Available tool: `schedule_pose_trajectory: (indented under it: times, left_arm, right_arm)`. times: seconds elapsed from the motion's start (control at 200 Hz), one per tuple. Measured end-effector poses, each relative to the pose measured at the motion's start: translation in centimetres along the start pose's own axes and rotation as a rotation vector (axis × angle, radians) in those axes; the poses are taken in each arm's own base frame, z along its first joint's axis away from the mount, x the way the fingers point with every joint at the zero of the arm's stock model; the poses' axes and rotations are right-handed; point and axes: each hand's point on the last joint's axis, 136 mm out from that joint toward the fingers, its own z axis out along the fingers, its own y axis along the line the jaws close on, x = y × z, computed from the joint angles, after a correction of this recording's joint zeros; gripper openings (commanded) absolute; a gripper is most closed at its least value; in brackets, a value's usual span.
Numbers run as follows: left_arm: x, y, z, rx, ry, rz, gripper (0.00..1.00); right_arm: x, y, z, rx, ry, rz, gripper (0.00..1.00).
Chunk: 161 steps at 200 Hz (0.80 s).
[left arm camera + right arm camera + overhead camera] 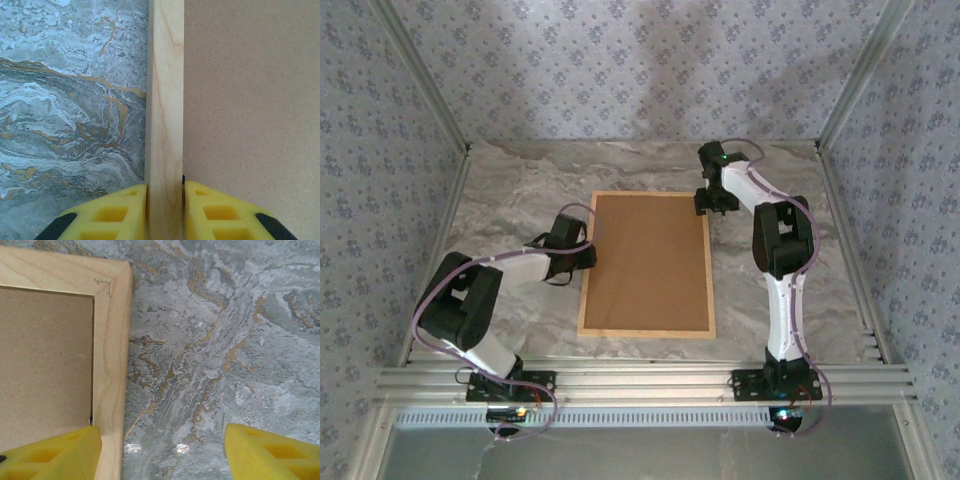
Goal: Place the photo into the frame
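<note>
The light tan wooden frame point(645, 332) lies flat in the middle of the marble table, and a plain brown backing board point(648, 260) covers its opening. The photo is hidden or out of view. My left gripper point(588, 255) is shut on the frame's left rail point(166, 100), with a yellow finger point(110, 215) pressed against each side. My right gripper point(713, 208) hovers open at the frame's far right corner. One of its fingers point(55, 455) is over the board and the right rail point(111, 340), the other over bare table.
The marble table point(770, 180) is bordered by aluminium posts and patterned walls on three sides. An aluminium rail point(640, 385) runs along the near edge, where the arm bases stand. Bare table surface lies on either side of the frame.
</note>
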Motion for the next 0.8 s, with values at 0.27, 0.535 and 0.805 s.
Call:
schedule_pose_trajectory:
  times: [0.27, 0.535, 0.805]
  left_arm:
    - [-0.01, 0.0, 0.0, 0.0, 0.0, 0.0, 0.24]
    - [-0.01, 0.0, 0.0, 0.0, 0.0, 0.0, 0.24]
    - [-0.01, 0.0, 0.0, 0.0, 0.0, 0.0, 0.24]
  right_arm:
    - [-0.01, 0.03, 0.33, 0.0, 0.007, -0.004, 0.66]
    - [0.0, 0.01, 0.32, 0.0, 0.008, -0.004, 0.65]
    - [0.03, 0.16, 0.56, -0.002, 0.012, -0.009, 0.64]
